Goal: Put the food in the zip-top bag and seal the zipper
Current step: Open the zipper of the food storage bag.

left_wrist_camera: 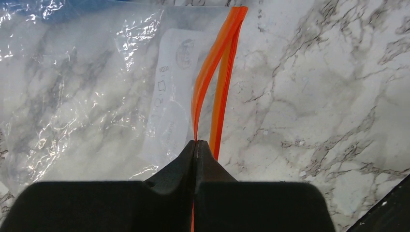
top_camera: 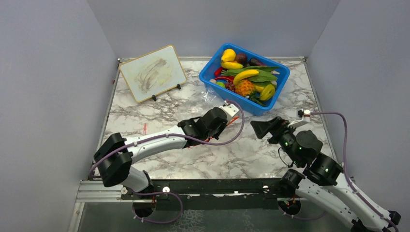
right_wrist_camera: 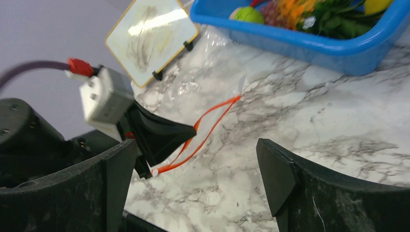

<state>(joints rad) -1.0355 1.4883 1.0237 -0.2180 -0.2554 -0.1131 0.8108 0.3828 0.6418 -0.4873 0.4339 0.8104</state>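
The clear zip-top bag [left_wrist_camera: 92,92] lies flat on the marble table, its mouth facing right. Its orange zipper [left_wrist_camera: 215,72] is parted, with one lip lifted. My left gripper [left_wrist_camera: 196,142] is shut on that upper lip; it also shows in the right wrist view [right_wrist_camera: 192,128] and the top view [top_camera: 228,123]. The bag [right_wrist_camera: 208,72] looks empty. The food sits in the blue bin: pineapple [top_camera: 245,87], bananas [top_camera: 245,75], green leaves [top_camera: 261,76]. My right gripper [right_wrist_camera: 198,179] is open and empty, just right of the bag's mouth [top_camera: 261,129].
The blue bin [top_camera: 270,102] stands at the back right, just beyond the bag. A small whiteboard [top_camera: 152,72] on feet stands at the back left. Grey walls close in the table on three sides.
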